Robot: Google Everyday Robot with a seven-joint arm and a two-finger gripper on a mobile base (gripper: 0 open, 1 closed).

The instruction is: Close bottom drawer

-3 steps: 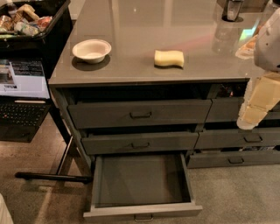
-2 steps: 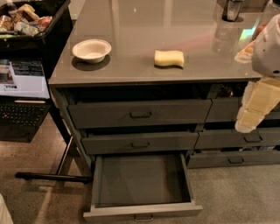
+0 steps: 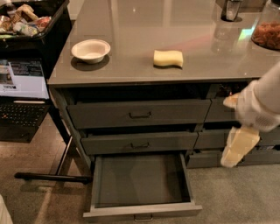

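The bottom drawer is pulled far out at the bottom centre. Its long shallow dark grey tray is empty, and its low front panel carries a small metal handle at the frame's lower edge. My gripper, cream-coloured on a white arm, hangs at the right in front of the narrower right-hand drawers. It is to the right of the open drawer, above its level, and touches nothing.
Two taller grey drawer fronts sit above the open drawer. On the counter are a white bowl, a yellow sponge, a metal cup and a snack jar. A laptop and a black bin stand at left.
My gripper and arm have moved down and to the left, nearer the level of the lower drawers. The drawer, bowl and sponge have not moved.
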